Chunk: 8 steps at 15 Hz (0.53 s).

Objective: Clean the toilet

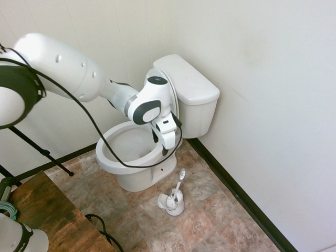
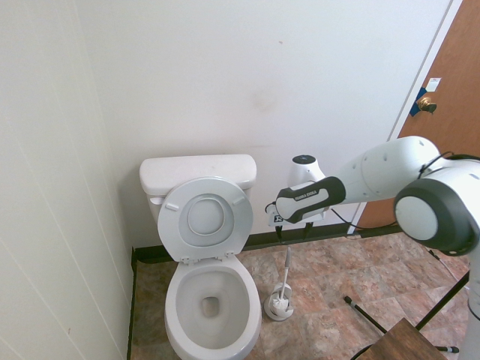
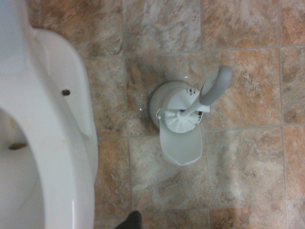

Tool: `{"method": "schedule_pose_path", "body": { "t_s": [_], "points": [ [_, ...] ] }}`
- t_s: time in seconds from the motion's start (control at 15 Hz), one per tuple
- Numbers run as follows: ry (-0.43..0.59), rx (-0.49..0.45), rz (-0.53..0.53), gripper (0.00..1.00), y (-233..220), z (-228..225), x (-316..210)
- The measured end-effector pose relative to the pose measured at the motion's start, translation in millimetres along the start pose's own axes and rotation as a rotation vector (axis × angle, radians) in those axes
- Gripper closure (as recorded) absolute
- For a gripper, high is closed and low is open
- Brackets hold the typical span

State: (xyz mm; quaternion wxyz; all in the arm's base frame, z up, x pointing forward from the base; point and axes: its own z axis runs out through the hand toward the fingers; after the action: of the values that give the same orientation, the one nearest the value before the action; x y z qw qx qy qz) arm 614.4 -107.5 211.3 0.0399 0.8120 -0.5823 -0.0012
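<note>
The toilet (image 2: pixel 212 300) stands on the tiled floor (image 2: pixel 330 285) against the far wall, in the left corner of the room as the second exterior view shows it. Nearest to that camera is the open oval bowl with its bare rim. Behind it the lid (image 2: pixel 208 219) leans upright against the boxy tank (image 2: pixel 196 172).

Just beside the bowl, on its right, stands a small white brush holder (image 2: pixel 279 306) on the floor. The brush (image 2: pixel 285 271) sits in it, and its handle rises tilted.

Above the holder hangs the end effector (image 1: pixel 167 143), pointing down. Its fingers seem to stand apart, and it holds nothing. The wrist view looks straight down on the holder, with the grey end of the handle (image 3: pixel 217 85) close to the middle.

By judgement, the toilet is heavy, stiff and fixed to the floor, so it is not a thing to lift. Its glazed ceramic is hard and slippery, and a strong knock could chip it. The hinged lid and seat are the only parts that move. The cleaning probably calls for the brush, which looks light and stiff. The best place to take hold is the upper part of the handle.
</note>
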Motion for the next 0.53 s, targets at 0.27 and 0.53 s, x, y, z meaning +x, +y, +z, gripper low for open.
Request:
{"method": "schedule_pose_path", "body": {
  "t_s": [0.27, 0.53],
  "points": [
    [-0.014, -0.025, 0.063, 0.0, -21.0, 58.1, 32.4],
    [-0.035, -0.039, 0.089, 0.0, -40.2, 81.3, 54.5]
  ]
}}
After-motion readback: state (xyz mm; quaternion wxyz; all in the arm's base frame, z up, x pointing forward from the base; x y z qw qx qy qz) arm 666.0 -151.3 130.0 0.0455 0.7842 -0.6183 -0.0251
